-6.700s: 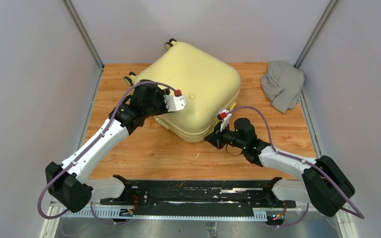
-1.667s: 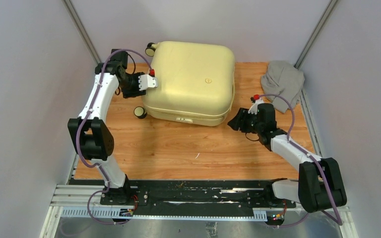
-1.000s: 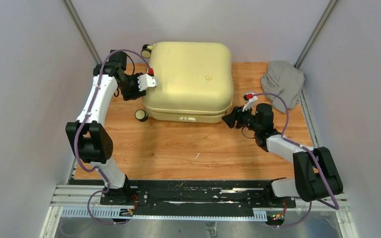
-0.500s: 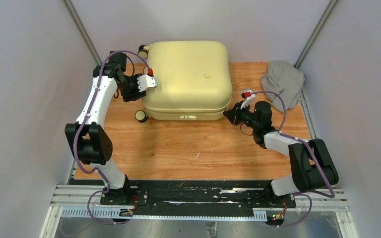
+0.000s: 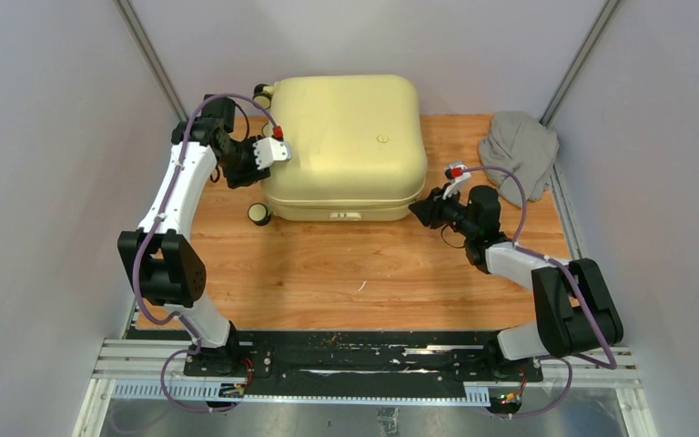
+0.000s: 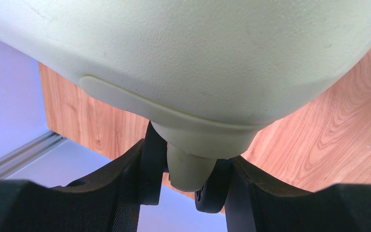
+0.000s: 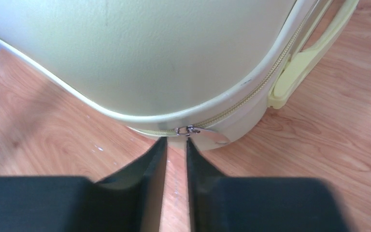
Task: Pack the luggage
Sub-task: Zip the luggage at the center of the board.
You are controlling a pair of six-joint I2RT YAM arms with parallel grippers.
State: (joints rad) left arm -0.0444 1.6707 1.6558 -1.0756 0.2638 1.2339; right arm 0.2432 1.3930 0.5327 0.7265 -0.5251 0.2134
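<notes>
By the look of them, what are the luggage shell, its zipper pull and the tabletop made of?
Luggage: hard moulded plastic, probably; pale yellow, matte, finely pebbled skin in the wrist views.
Zipper pull: metal, likely; small, silvery and shiny.
Table: wood or wood-look laminate; grain lines show, smooth with a slight sheen.

You've got, by count: one pale yellow hard-shell suitcase [image 5: 346,137]; three small cream-and-black wheels showing on it from overhead, far wheel, near wheel and a partly hidden one between them; one metal zipper pull [image 7: 191,130] and one pale yellow plastic side handle [image 7: 290,84] in the right wrist view. One crumpled grey cloth garment [image 5: 519,155]. One wooden surface [image 5: 355,273]. Two white-and-black arms, left arm [image 5: 177,182] and right arm [image 5: 510,261]. Two black grippers, left gripper [image 6: 188,164] and right gripper [image 7: 175,141].
</notes>
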